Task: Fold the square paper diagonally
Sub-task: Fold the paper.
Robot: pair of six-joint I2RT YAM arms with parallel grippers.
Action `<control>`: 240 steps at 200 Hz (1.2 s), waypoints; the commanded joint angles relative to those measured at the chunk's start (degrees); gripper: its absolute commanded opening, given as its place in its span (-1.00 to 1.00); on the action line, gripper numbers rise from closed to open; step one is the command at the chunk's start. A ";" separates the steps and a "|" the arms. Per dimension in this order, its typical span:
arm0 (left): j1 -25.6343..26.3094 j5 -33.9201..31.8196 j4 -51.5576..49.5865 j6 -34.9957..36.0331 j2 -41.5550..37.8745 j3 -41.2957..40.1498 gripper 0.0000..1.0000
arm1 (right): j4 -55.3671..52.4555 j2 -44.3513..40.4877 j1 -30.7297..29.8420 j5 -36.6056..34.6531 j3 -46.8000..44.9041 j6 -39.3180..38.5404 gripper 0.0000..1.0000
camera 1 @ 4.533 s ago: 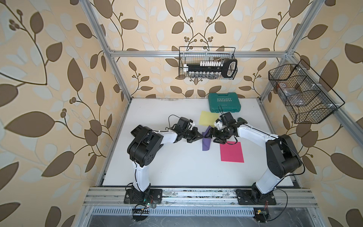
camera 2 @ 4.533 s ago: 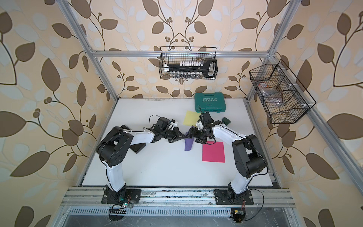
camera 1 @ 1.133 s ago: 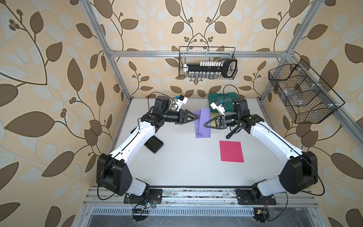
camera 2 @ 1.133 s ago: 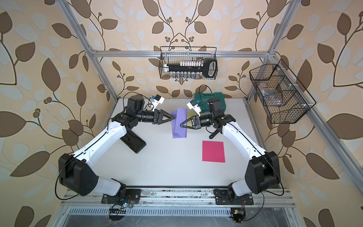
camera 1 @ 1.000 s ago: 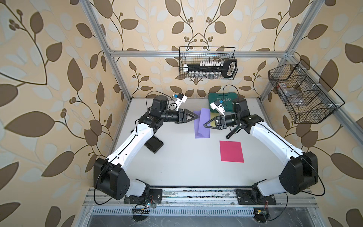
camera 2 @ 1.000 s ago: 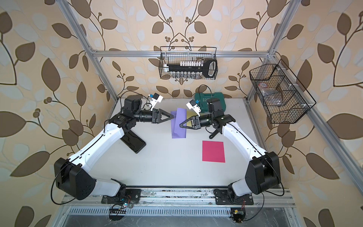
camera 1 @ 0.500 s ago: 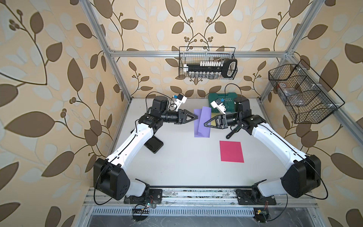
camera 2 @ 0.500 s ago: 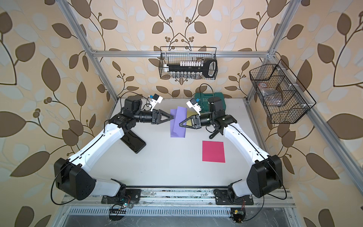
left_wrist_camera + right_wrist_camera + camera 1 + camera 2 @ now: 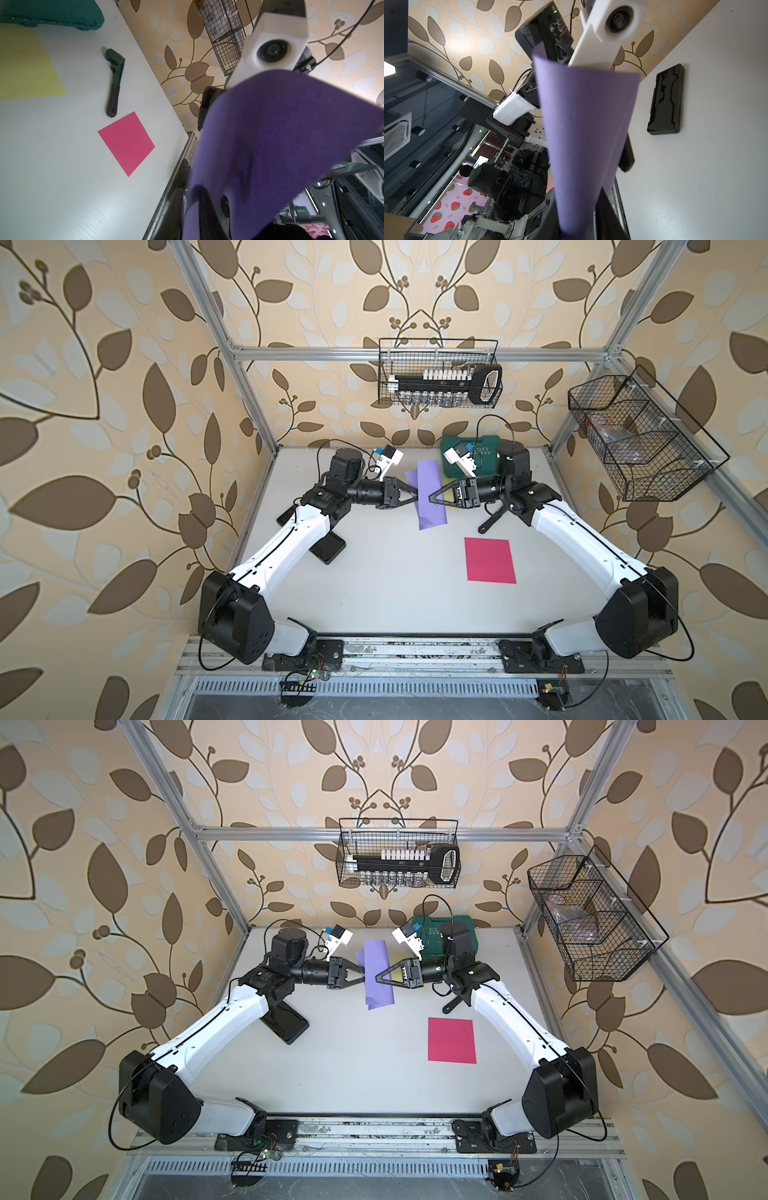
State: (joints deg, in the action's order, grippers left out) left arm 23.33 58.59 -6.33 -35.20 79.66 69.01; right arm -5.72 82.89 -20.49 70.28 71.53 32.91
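Purple paper [image 9: 280, 145] blurry in L wrist view; yellow sheet [image 9: 22, 66], case [image 9: 52, 12] cropped.

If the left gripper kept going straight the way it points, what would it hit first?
The purple paper, right at the tips of the left gripper; just beyond it, probably the right gripper, pointing back at it.

The white table [image 9: 395, 605] carries 5 things: a pink paper [image 9: 490, 560] lying flat near its right side, a yellow paper [image 9: 25, 66] just beside a green case [image 9: 486, 448] at the back, a wrench [image 9: 114, 83], and a black tray [image 9: 328, 549] at the left.
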 commanded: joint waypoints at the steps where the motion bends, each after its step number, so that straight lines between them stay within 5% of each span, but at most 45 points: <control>1: 0.46 0.86 2.72 0.46 -1.68 -0.54 -0.80 | 5.56 -0.69 -0.16 -2.33 -1.53 4.24 -0.51; 80: 1.01 -2.16 6.28 -1.49 -3.15 -3.84 -0.91 | 30.04 -1.00 -0.50 -12.26 -9.96 24.01 -0.41; 159: 3.11 -3.37 8.04 -2.15 -2.50 -4.33 -0.91 | 41.62 -0.70 -1.56 -18.25 -12.99 30.87 -0.41; 240: 4.40 -4.37 10.28 -3.73 -2.41 -5.46 -0.88 | 44.24 -1.53 -1.73 -22.99 -13.95 32.14 -0.61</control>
State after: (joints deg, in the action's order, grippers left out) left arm 26.72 54.81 0.64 -38.22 78.98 64.20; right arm 36.23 82.87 -21.87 49.91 59.00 64.49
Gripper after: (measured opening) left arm 0.059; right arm 0.193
